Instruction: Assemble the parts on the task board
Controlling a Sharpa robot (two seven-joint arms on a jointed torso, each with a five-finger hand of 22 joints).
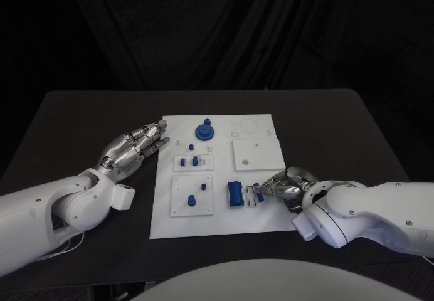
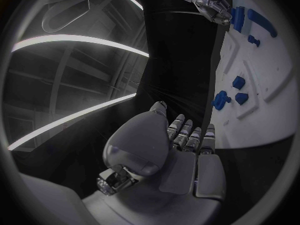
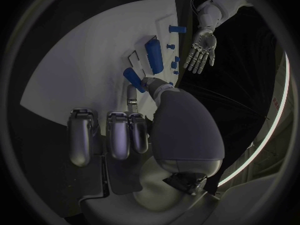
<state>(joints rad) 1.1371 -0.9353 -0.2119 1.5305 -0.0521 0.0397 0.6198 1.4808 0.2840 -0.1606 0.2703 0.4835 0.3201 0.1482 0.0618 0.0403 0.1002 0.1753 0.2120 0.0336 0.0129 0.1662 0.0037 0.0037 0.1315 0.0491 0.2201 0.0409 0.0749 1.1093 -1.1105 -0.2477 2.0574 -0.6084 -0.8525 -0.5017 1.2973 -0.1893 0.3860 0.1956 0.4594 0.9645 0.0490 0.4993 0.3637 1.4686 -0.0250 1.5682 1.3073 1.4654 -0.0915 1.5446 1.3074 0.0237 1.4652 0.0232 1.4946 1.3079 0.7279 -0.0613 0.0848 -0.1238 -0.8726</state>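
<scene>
The white rectangular task board lay in the middle of the black worktop, and the right hand was at its right edge, pinching a small blue plastic peg between thumb and a fingertip just beside the long blue block that sat in the board's lower middle. The left hand hovered flat beside the board's left edge, fingers spread and holding nothing. The parts looked like light, rigid moulded plastic with smooth faces, so I judged that they would not deform but could slip or twist out of a light pinch; the peg seemed best held across its short sides, near its middle, leaving the end free to enter a slot. The round blue gear-like disc near the board's far edge would probably be taken by its raised centre knob. The right wrist view showed the pinch plainly: the thumb and fingertip closed on the small blue plastic peg, the other fingers curled back, which the head view hid behind the hand. The head view gave the whole layout of raised white plates and standing pegs. The left wrist view showed the open left hand from behind.
</scene>
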